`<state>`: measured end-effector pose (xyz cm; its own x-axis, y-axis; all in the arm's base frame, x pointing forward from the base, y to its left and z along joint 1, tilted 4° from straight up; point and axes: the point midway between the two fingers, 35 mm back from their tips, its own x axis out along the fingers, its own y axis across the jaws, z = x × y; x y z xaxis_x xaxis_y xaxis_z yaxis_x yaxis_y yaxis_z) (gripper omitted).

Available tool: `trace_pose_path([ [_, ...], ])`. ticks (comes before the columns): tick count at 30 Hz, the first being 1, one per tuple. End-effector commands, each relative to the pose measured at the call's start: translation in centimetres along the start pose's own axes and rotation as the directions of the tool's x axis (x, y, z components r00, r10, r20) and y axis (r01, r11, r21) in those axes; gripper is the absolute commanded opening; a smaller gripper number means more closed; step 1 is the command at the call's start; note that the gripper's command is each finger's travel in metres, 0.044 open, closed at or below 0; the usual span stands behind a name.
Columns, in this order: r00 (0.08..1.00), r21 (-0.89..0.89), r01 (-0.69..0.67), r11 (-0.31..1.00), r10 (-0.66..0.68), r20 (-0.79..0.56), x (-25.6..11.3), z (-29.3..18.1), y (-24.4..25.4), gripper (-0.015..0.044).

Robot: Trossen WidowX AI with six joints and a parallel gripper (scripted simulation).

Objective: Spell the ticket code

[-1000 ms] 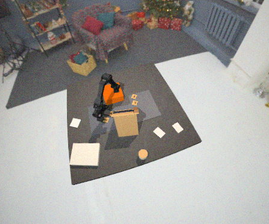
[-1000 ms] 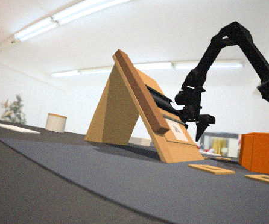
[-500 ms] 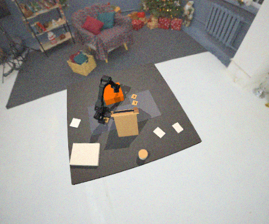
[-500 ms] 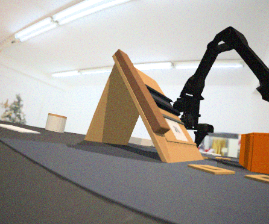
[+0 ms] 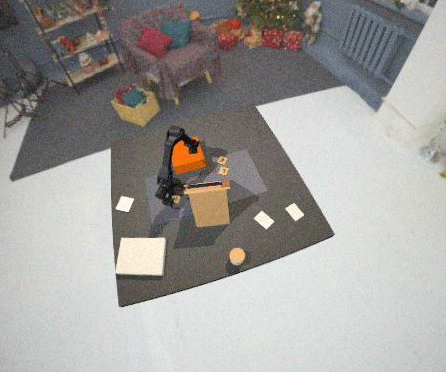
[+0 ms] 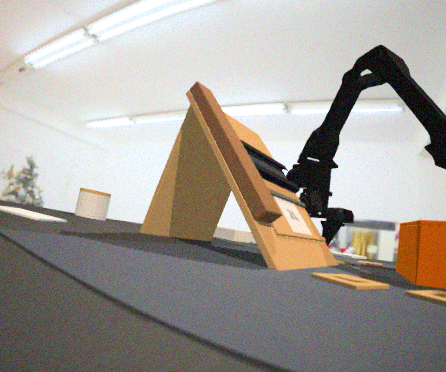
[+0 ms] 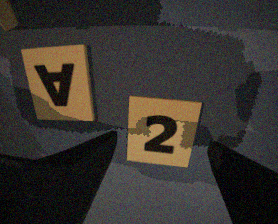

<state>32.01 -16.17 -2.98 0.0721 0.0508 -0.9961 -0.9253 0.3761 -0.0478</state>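
Observation:
The sloped board (image 5: 210, 211) (image 6: 297, 252) carries the dark letter rail (image 6: 270, 170), with a brown block (image 5: 225, 183) (image 6: 235, 154) along one side. No tile can be made out in the rail. The ticket (image 6: 293, 215) is below it, its print too small to read here. My gripper (image 7: 162, 141) (image 5: 175, 204) is partly open and empty, low beside the board. Tile "2" (image 7: 159, 155) lies flat between the fingertips, with a gap on each side. Tile "A" (image 7: 75, 102) lies to its left, upside down in the wrist view. Two other tiles (image 5: 222, 160) (image 5: 223, 171) lie across the board's front.
An orange box (image 5: 189, 160) (image 6: 440, 254) stands by the arm's base. A cream slab (image 5: 141, 256), a round cup (image 5: 237, 255) (image 6: 93, 205) and white cards (image 5: 125, 204) (image 5: 264, 220) (image 5: 294, 212) lie around the board on the dark counter (image 5: 275, 254).

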Motion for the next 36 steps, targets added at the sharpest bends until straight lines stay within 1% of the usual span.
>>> trace_pose_path([
  [1,1.0,0.004,-0.002,1.0,0.002,-0.003,0.73,-0.04,0.04,0.034],
  [6,1.0,0.004,-0.002,1.0,0.002,-0.003,1.44,-0.04,0.06,0.034],
  [18,1.0,0.004,-0.002,1.0,0.002,-0.003,1.47,-0.04,0.06,0.034],
  [19,1.0,0.004,-0.002,1.0,0.002,-0.003,1.47,-0.04,0.06,0.0314],
  [32,1.0,0.004,-0.002,1.0,0.002,-0.003,1.47,-0.04,0.08,0.0227],
  [36,1.0,0.004,-0.002,1.0,0.002,-0.003,1.09,0.01,0.07,0.0122],
])
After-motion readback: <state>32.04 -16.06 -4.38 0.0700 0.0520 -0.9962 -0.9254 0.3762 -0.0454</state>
